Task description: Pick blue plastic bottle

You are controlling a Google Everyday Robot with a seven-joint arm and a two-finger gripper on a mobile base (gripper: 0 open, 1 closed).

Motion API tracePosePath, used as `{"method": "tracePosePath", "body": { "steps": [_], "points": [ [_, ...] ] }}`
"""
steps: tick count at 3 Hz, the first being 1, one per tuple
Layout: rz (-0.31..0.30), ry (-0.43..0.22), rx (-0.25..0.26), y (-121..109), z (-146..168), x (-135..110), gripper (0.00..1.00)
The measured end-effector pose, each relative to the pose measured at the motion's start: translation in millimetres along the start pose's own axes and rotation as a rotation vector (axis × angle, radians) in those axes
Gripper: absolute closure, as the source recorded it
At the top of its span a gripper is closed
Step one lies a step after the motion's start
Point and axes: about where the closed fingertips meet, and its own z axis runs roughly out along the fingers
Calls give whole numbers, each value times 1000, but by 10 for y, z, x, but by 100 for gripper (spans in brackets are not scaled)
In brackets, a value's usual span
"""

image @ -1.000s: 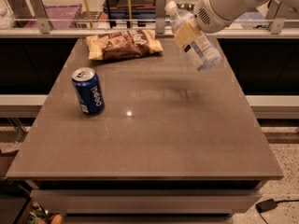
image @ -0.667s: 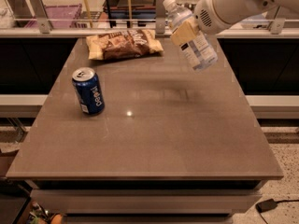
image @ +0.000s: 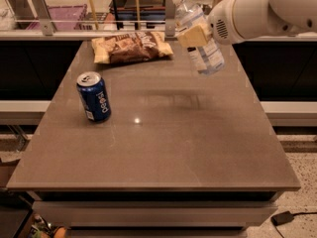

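Observation:
The blue plastic bottle [image: 200, 41] is a clear, pale-bluish water bottle with a white cap and white label. It hangs tilted in the air above the far right part of the table, cap pointing up and left. My gripper [image: 196, 34] is shut on the bottle's middle, its tan finger pad [image: 193, 35] pressed against the near side. The white arm [image: 262, 9] reaches in from the upper right.
A dark blue Pepsi can [image: 93, 96] stands upright on the left of the grey-brown table [image: 168, 148]. A chip bag [image: 131, 46] lies at the far edge. Behind the table runs a rail with shelves and a purple bin [image: 62, 16].
The gripper has lifted the bottle a little higher and turned it more upright. The can and chip bag have not moved.

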Motion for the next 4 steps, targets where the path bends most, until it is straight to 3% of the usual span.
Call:
{"method": "tracePosePath", "body": {
  "steps": [2,4],
  "points": [
    [-12,-198,-39,-67,94,-112,100],
    [16,-274,-120,-80,391,-41,100]
  ]
}}
